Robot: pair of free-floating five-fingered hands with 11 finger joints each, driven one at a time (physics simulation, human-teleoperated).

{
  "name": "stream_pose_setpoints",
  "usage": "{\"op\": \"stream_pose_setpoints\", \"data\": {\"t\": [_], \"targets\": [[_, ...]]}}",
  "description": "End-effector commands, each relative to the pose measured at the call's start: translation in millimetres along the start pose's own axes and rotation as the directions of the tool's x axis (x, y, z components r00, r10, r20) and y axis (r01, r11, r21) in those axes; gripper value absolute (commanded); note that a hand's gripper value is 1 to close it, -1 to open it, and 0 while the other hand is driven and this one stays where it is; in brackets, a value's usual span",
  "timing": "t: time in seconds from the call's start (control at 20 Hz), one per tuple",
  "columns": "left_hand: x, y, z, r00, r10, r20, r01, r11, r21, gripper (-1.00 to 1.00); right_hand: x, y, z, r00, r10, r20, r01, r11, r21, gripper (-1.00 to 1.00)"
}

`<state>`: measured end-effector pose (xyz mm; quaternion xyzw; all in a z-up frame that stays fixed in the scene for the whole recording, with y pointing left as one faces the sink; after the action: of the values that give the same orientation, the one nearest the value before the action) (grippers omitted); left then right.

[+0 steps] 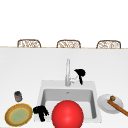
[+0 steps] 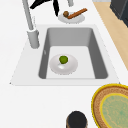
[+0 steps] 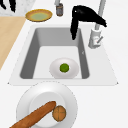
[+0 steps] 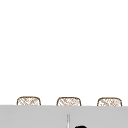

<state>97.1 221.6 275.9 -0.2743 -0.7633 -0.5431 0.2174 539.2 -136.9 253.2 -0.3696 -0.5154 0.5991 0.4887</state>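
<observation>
My right hand [image 1: 80, 73] hovers behind the sink [image 1: 41, 92], just right of the tall faucet [image 1: 67, 71]. Its fingers are straight and point sideways, holding nothing. In the right side view this hand [image 3: 83, 15] reaches toward the faucet [image 3: 100, 12], above the small lever [image 3: 99, 40]. My left hand [image 1: 40, 111] hangs over the sink's front left corner, fingers relaxed and empty. A white bowl [image 3: 72, 72] with a green fruit [image 3: 64, 67] lies in the basin. A large red sphere [image 1: 67, 115] covers the sink's front in the front view.
On the counter to the right, a white plate [image 1: 103, 102] carries a baguette [image 1: 117, 108] and a brown round thing [image 1: 112, 98]. To the left lie a yellow-rimmed plate [image 1: 18, 115] and a dark cup [image 1: 18, 96]. Three wicker chair backs [image 1: 28, 43] stand behind the counter.
</observation>
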Motion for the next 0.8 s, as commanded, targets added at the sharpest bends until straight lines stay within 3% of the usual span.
{"op": "stream_pose_setpoints", "data": {"t": [0.0,0.15,0.35,0.75], "targets": [[0,0,0,1.0,0.0,0.0,0.0,1.0,0.0,0.0,-4,1,-18,1.0,0.021,-0.01,-0.02,0.993,0.12,-1.0],[0,0,0,1.0,0.0,0.0,0.0,1.0,0.0,0.0,-7,0,-34,1.0,0.006,-0.013,-0.004,0.982,0.188,-1.0],[0,0,0,1.0,0.0,0.0,0.0,1.0,0.0,0.0,-9,0,-54,1.0,-0.011,-0.021,0.017,0.958,0.288,-1.0],[0,0,0,1.0,0.0,0.0,0.0,1.0,0.0,0.0,-10,18,-110,0.999,0.036,-0.042,-0.017,0.926,0.377,-1.0]]}}
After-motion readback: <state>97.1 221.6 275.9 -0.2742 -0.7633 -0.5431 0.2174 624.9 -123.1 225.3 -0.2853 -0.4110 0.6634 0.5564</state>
